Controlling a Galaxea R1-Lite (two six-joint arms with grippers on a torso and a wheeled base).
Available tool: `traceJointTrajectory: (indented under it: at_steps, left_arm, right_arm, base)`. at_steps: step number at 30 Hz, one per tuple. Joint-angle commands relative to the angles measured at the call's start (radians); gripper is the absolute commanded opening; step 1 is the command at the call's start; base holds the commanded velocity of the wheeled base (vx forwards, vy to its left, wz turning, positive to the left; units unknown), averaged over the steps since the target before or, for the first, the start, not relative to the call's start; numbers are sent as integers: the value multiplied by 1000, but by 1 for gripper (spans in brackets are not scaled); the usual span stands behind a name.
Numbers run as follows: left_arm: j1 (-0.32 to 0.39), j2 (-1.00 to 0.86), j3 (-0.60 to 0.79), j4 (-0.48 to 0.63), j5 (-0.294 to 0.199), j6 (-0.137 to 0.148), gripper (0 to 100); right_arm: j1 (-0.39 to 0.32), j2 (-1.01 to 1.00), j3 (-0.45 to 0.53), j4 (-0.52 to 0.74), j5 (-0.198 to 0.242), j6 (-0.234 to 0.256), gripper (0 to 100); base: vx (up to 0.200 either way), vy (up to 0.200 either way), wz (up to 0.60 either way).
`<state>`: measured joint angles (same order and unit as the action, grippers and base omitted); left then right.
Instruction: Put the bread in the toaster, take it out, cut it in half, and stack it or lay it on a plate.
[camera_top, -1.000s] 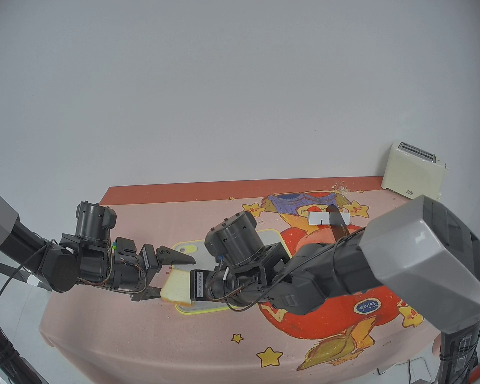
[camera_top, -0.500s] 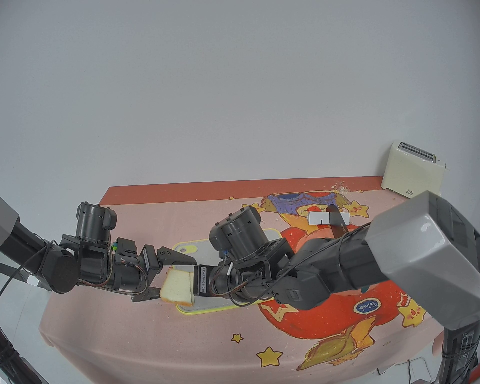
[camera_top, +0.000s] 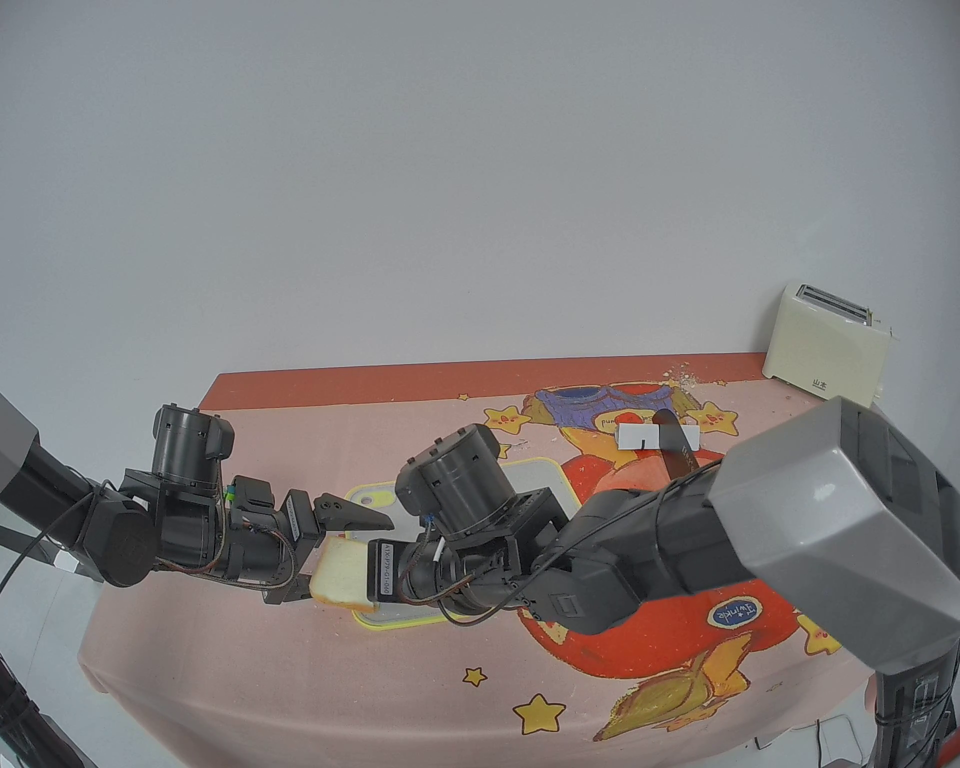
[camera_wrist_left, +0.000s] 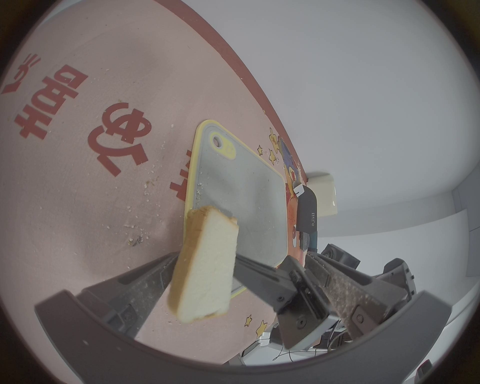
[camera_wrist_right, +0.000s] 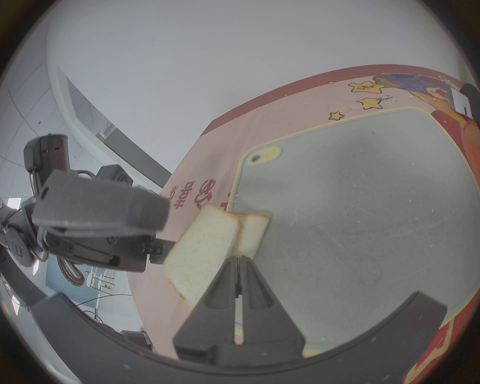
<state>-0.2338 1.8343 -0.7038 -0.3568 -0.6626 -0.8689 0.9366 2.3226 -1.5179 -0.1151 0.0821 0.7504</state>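
A pale slice of bread (camera_top: 336, 577) lies flat over the near-left edge of the grey, yellow-rimmed cutting board (camera_top: 548, 472). My right gripper (camera_wrist_right: 239, 260) is shut and empty, its tips against the bread's edge. In the right wrist view the bread (camera_wrist_right: 202, 252) looks like two overlapping pieces. My left gripper (camera_top: 322, 552) is open, one finger on each side of the bread (camera_wrist_left: 205, 265), not touching it. The right gripper's fingers (camera_wrist_left: 260, 281) reach in from the board side. The cream toaster (camera_top: 826, 345) stands at the far right corner.
A dark-handled knife (camera_top: 676, 441) with a white label lies on the cartoon tablecloth beyond the board (camera_wrist_left: 240, 182), toward the toaster (camera_wrist_left: 322, 192). Crumbs are scattered on the cloth left of the board. The table's left and near edges are close to both grippers.
My right arm has pushed the bread a little to the left, further between the left gripper's fingers. The left arm has stayed still.
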Motion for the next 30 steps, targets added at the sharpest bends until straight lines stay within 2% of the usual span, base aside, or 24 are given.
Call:
traceJointTrajectory:
  at_steps: [1,4,14,23,30]
  left_arm:
    - [1,0,1,-1,0,-1,100]
    - [1,0,3,-1,0,1,100]
    - [1,3,7,-2,0,1,100]
    - [2,2,10,-2,0,1,100]
    - [2,3,7,-2,0,-1,100]
  right_arm:
    - [8,3,-22,2,-2,9,0]
    - [-1,-6,-12,8,-5,9,0]
    - [-53,-72,114,-1,-10,3,0]
    - [-134,-315,263,9,4,4,0]
    - [-142,-445,381,6,4,1,0]
  base:
    - [0,0,0]
    - [0,0,0]
    - [0,0,0]
    - [0,0,0]
    - [0,0,0]
